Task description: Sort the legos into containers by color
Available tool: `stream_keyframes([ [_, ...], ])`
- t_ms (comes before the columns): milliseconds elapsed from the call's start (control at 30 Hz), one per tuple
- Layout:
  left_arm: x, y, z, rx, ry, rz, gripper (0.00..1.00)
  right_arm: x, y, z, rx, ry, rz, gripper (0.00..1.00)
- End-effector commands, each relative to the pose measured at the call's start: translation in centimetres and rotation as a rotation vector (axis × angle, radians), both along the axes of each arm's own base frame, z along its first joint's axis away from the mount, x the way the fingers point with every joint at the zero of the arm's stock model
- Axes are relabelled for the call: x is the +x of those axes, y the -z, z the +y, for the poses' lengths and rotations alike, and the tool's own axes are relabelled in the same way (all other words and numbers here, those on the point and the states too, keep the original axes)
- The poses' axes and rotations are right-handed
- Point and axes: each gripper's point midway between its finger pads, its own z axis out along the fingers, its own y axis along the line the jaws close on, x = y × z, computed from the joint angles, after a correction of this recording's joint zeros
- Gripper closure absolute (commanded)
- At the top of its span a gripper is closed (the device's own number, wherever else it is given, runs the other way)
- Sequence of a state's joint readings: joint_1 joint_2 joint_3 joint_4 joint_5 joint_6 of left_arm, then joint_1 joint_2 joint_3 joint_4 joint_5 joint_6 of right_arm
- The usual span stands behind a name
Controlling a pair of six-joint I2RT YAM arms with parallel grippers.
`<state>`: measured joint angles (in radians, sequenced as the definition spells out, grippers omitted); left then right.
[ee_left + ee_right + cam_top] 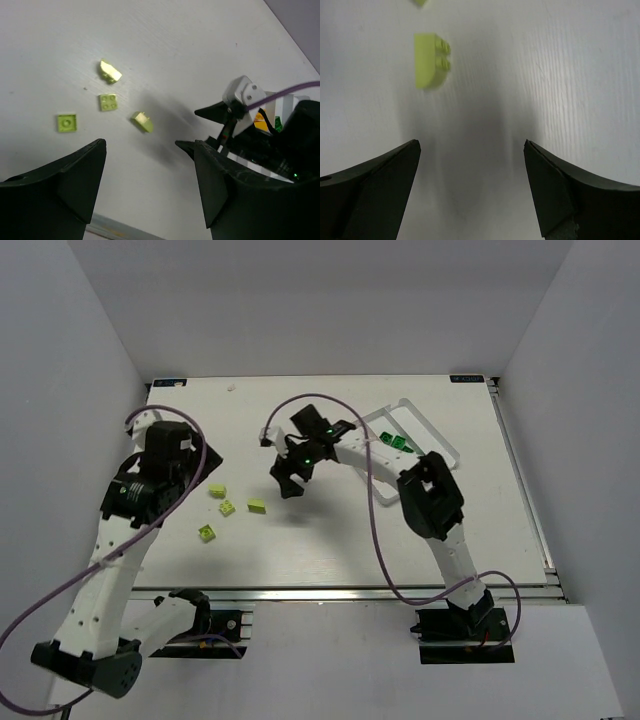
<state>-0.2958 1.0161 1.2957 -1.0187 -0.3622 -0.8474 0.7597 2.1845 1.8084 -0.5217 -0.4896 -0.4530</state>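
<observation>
Both pincers gape wide and empty: the right gripper [472, 145] hangs just beside the rightmost of four yellow-green bricks [229, 507] scattered left of centre on the table [330, 540], with the left gripper [150, 147] above their left side. Two dark green bricks [397, 442] lie in the white tray [430, 425] far right, which the right arm [430, 500] and a purple cable [310, 396] partly cover. Black tags [165, 382] at the table's far corners are too small to read.

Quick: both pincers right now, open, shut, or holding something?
Left pincer: open, holding nothing.
Right pincer: open, holding nothing.
</observation>
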Motion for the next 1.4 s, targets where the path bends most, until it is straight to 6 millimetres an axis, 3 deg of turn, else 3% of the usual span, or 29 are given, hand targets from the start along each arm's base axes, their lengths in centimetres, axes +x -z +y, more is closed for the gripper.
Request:
stream_keyframes([
  [0, -4.3, 0.1, 3.2, 0.059, -0.109, 0.046, 0.19, -1.5, -0.4, 3.9, -0.019, 0.022, 0.023, 0.11],
  [200, -7.4, -0.2, 4.7, 0.051, -0.166, 0.037, 0.19, -2.5, 0.5, 6.2, -0.002, -0.015, 0.031, 0.11],
  [367, -8.2, 1.1, 4.5, 0.027, -0.165, 0.07, 0.19, -2.9, 2.4, 7.4, -0.04, -0.023, 0.012, 0.11],
  [467, -8.4, 2.0, 4.3, 0.015, -0.164, 0.085, 0.19, -2.6, 3.0, 8.1, -0.038, -0.013, -0.004, 0.11],
  [667, -9.2, 6.0, 3.7, -0.001, -0.167, 0.183, 0.17, -2.5, 4.7, 9.1, -0.059, -0.024, -0.023, 0.14],
  [733, -9.5, 7.2, 3.8, -0.011, -0.186, 0.207, 0.17, -2.6, 4.6, 9.4, -0.046, -0.029, -0.028, 0.2],
  [867, -9.9, 8.7, 3.6, -0.036, -0.199, 0.221, 0.16, -3.0, 5.1, 9.7, -0.033, -0.047, -0.024, 0.41],
  [900, -9.9, 9.1, 3.4, -0.041, -0.196, 0.228, 0.17, -3.1, 5.1, 9.9, -0.027, -0.055, -0.022, 0.59],
  [967, -10.0, 10.2, 3.1, -0.044, -0.189, 0.264, 0.19, -3.0, 5.1, 9.9, -0.021, -0.06, -0.024, 0.78],
  [1000, -10.1, 10.8, 2.8, -0.052, -0.18, 0.29, 0.22, -3.3, 4.7, 10.0, -0.01, -0.07, -0.015, 0.94],
  [1033, -10.1, 11.3, 2.7, -0.054, -0.18, 0.304, 0.25, -3.0, 4.4, 9.7, -0.004, -0.066, -0.015, 1.0],
  [1067, -9.9, 11.6, 2.4, -0.06, -0.173, 0.306, 0.28, -3.0, 3.9, 9.6, 0.008, -0.07, -0.023, 1.0],
  [1100, -10.0, 12.6, 2.1, -0.066, -0.163, 0.331, 0.39, -3.3, 3.2, 9.0, 0.016, -0.071, -0.022, 1.0],
  [1167, -9.2, 13.3, 1.5, -0.076, -0.135, 0.324, 0.5, -2.1, 1.4, 8.2, 0.059, -0.029, -0.027, 1.0],
  [1233, -9.2, 14.8, 1.1, -0.066, -0.11, 0.373, 0.62, -0.8, -1.9, 6.8, 0.109, 0.029, -0.025, 1.0],
  [1267, -8.7, 15.3, 0.9, -0.064, -0.1, 0.376, 0.63, 0.7, -3.0, 5.5, 0.119, 0.077, -0.015, 1.0],
  [1300, -8.7, 16.0, 1.0, -0.056, -0.101, 0.399, 0.63, 2.4, -5.7, 4.0, 0.158, 0.141, -0.011, 1.0],
  [1333, -8.6, 16.6, 0.9, -0.039, -0.081, 0.421, 0.63, 3.0, -6.6, 2.8, 0.166, 0.171, -0.01, 1.0],
  [1367, -7.9, 17.2, 0.9, -0.033, -0.082, 0.433, 0.56, 5.7, -7.5, -0.1, 0.173, 0.246, -0.029, 1.0],
])
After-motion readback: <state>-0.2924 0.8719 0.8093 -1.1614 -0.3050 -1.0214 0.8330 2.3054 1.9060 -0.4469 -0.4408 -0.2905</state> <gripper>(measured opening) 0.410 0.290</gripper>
